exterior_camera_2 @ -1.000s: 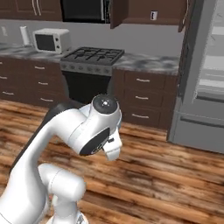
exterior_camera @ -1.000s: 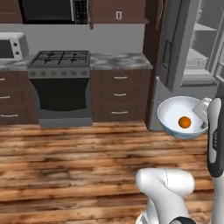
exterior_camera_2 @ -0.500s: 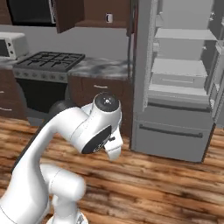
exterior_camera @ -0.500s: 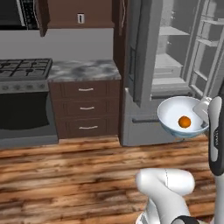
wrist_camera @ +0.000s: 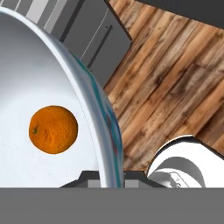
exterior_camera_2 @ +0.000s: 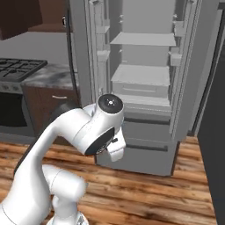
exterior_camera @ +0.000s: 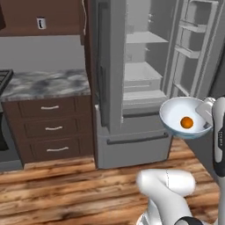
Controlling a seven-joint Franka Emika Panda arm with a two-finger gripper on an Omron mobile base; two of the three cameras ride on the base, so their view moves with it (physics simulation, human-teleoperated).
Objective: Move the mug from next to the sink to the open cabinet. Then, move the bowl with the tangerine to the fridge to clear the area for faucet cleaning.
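Beyond the bowl's (wrist_camera: 65, 78) rim our gripper's (wrist_camera: 111, 175) fingertips were hidden, clamped on it. We held the tangerine (wrist_camera: 53, 129) inside, facing the open fridge (exterior_camera: 136, 79).

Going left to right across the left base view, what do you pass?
Stove edge → marble counter over the drawer unit → open fridge door → fridge shelves → bowl → tangerine inside it.

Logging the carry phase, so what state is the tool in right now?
Tool: closed on the rim of the bowl, which is held in the air with the tangerine inside.
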